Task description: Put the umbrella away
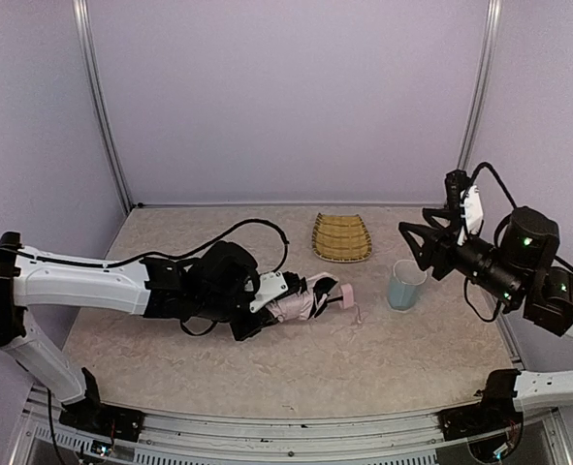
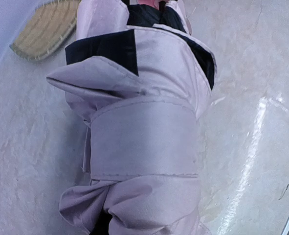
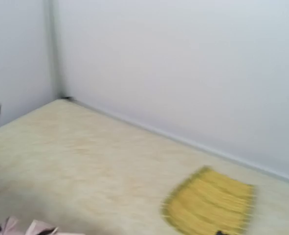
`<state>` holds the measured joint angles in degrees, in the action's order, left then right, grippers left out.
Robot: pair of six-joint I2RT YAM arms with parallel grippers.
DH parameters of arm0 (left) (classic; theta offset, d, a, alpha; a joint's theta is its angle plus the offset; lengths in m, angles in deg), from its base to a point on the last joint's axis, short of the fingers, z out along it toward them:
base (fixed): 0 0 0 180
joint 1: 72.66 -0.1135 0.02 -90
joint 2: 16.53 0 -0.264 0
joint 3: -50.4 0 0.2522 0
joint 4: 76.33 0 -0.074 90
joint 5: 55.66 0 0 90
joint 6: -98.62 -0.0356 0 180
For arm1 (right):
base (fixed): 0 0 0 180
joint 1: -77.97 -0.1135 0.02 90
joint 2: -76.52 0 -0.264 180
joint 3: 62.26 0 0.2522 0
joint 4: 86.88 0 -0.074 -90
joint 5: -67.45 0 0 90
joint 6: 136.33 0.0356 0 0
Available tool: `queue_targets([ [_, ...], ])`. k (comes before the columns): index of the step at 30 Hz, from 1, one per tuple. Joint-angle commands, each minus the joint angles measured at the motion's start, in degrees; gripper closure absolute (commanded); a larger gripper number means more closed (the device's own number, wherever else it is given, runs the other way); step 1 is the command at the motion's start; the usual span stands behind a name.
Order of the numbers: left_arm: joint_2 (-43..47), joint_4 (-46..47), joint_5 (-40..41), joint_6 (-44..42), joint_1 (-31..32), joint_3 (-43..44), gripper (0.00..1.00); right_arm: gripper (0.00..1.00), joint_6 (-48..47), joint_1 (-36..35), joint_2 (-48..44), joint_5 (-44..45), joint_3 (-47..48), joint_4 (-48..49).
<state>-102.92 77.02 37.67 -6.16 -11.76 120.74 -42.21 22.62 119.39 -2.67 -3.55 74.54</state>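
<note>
We find the umbrella (image 1: 310, 298) near the middle of the worktop, collapsed and bundled, its band (image 2: 144, 142) wrapped round the pink fabric. The left gripper (image 1: 278, 302) sits right against it, but we cannot tell whether its jaws are clenched. The right gripper (image 1: 414, 235) hangs spread and empty near the right edge. We judge the folding done, with only stowing perhaps left.

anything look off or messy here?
Only the umbrella: its strap is wrapped round, but the bundle is loose, pink folds and black lining sticking out unevenly. It is near the middle of the table. Tray and cup look fine, nothing spilled.
</note>
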Motion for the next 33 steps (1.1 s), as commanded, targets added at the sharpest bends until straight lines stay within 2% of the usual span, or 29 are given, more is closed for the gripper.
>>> queue_targets([
  [1,-7.9,-9.3,5.6,-0.4,1.1,2.6,0.85,0.40,-3.3,0.4,-5.9,4.7,1.5,-10.7],
  [2,-8.9,-7.3,4.6,-1.7,1.4,2.1,0.61,0.40,-4.2,0.4,-6.2,2.2,1.5,-10.2],
  [3,-9.0,-4.2,4.2,-2.6,1.6,1.1,0.41,0.40,-5.0,0.4,-6.0,-0.3,1.6,-9.4],
  [6,-3.5,6.3,2.0,-2.4,1.5,-3.2,0.04,0.40,-7.2,0.4,-2.7,-7.8,3.5,-10.0],
  [7,-0.7,9.4,0.4,-1.6,0.7,-4.9,0.02,0.40,-7.8,0.3,-0.9,-10.6,4.8,-11.1],
  [12,14.9,17.9,-11.8,5.5,-6.2,-12.9,0.01,0.41,-10.5,0.3,14.2,-22.8,13.4,-19.2],
  [16,27.0,26.8,-4.8,15.8,-10.1,-20.9,0.01,0.42,-10.0,-2.7,32.8,-21.1,22.8,-23.9],
  [18,30.7,30.7,-2.3,23.6,-15.0,-24.8,0.01,0.36,-10.3,-4.7,42.0,-19.8,28.9,-26.4],
  [19,31.6,31.6,-1.9,26.7,-16.9,-26.3,0.01,0.26,-10.7,-5.7,47.1,-19.3,32.3,-28.4],
  [21,31.6,31.0,-0.3,30.4,-19.7,-27.7,0.01,0.02,-11.5,-8.2,57.4,-17.3,41.0,-34.3],
  [25,30.0,27.9,0.7,30.7,-21.4,-28.2,0.01,0.00,-12.5,-12.4,75.3,-8.2,57.3,-49.4],
  [28,29.1,29.1,-1.9,29.8,-21.7,-28.8,0.01,0.00,-11.6,-12.8,85.5,-6.3,66.5,-56.0],
  [30,28.3,30.2,-3.5,29.2,-21.9,-29.1,0.01,0.04,-11.4,-12.9,91.3,-6.0,70.6,-59.1],
  [33,27.2,30.0,-5.2,28.6,-22.3,-29.0,0.01,0.09,-10.5,-12.9,94.7,-4.4,73.1,-61.1],
])
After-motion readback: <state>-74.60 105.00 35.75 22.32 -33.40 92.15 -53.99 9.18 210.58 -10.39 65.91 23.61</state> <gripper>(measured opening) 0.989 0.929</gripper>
